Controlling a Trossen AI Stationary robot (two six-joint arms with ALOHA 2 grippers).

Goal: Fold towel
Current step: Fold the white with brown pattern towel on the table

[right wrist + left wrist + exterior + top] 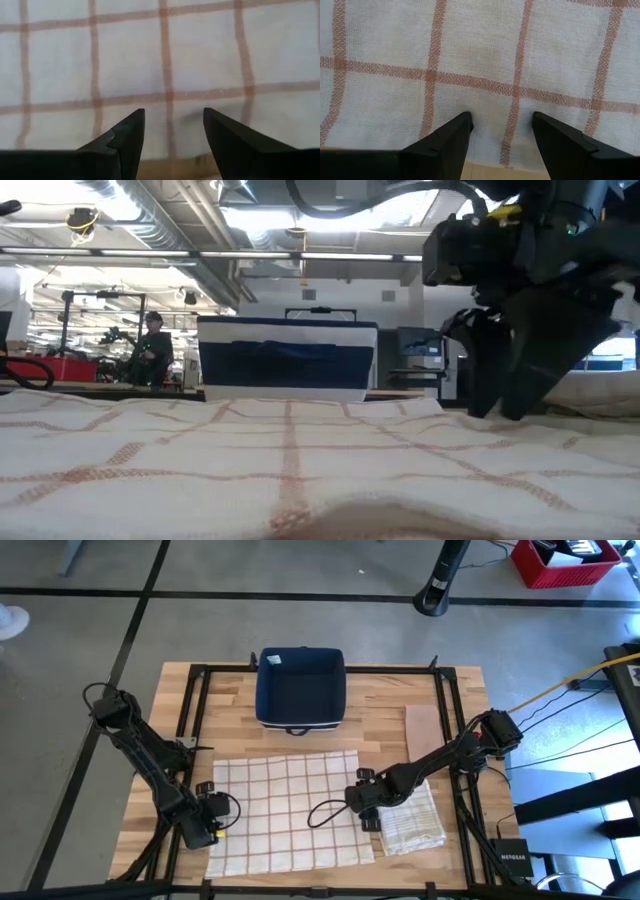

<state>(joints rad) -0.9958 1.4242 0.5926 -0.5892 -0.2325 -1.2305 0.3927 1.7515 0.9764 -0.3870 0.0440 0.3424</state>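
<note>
towel [288, 810] lies flat on the worktop [385, 705]; left tool [207, 819] and right tool [362, 802], both released, flank its edges, poised to pinch and lift.

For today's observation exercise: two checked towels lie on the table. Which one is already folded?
The small towel at the table's right edge, beside the right arm, is folded into a compact bundle. The large towel lies spread flat.

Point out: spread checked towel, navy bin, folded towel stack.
spread checked towel [285, 810], high view, middle of the cloth
navy bin [300, 688], high view, inside floor
folded towel stack [412, 825], high view, top of the stack
</note>
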